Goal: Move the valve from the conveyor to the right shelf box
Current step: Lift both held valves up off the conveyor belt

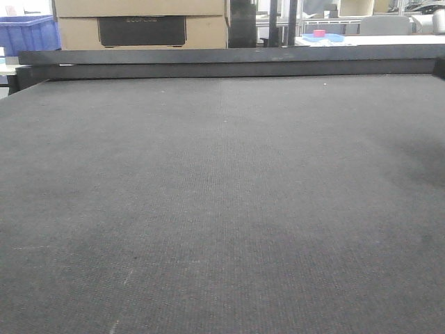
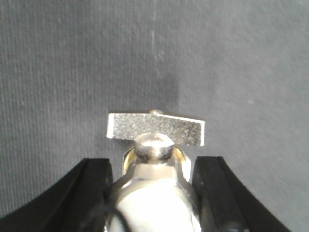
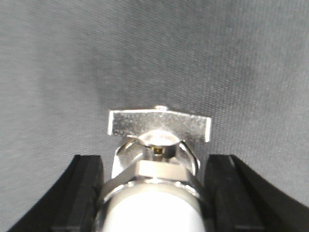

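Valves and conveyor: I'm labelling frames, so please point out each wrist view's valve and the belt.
left valve [image 2: 159, 126], left wrist view, on its flat handle bar.
right valve [image 3: 159, 122], right wrist view, on its flat handle bar.
conveyor [image 1: 222, 209], front view, on bare belt.

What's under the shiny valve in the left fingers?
Dark grey conveyor belt shows beneath the valve. The valve covers the patch straight below it.

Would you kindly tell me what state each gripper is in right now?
Left gripper: closed, holding a valve.
Right gripper: closed, holding a second valve.
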You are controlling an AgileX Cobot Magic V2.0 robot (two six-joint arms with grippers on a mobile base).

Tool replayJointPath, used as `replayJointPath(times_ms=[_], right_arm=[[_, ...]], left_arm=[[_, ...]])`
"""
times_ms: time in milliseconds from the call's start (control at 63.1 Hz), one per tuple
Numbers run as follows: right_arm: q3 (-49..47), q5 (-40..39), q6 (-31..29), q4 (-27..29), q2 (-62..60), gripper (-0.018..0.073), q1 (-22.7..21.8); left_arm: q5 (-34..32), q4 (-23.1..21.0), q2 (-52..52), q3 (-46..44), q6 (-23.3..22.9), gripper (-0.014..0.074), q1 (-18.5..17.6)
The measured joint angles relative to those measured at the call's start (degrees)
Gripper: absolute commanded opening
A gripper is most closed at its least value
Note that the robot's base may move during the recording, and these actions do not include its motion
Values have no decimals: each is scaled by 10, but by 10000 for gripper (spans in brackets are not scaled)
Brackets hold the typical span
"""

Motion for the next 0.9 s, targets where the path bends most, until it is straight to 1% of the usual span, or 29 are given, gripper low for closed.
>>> replayJointPath(times_ms=[254, 349, 571, 904], right_arm=[[0, 1, 0, 1, -103, -163, 0], [0, 1, 0, 1, -140, -163, 0], [0, -2, 1, 1, -224, -163, 0], [1, -69, 1, 1, -317, -163, 0]], left_arm=[[1, -5, -95, -11, 0, -111, 0], [-8, -5, -133, -11, 0, -111, 0], [-44, -5, -234, -11, 0, -111, 0], [-112, -5, -346, -11, 0, -111, 0]])
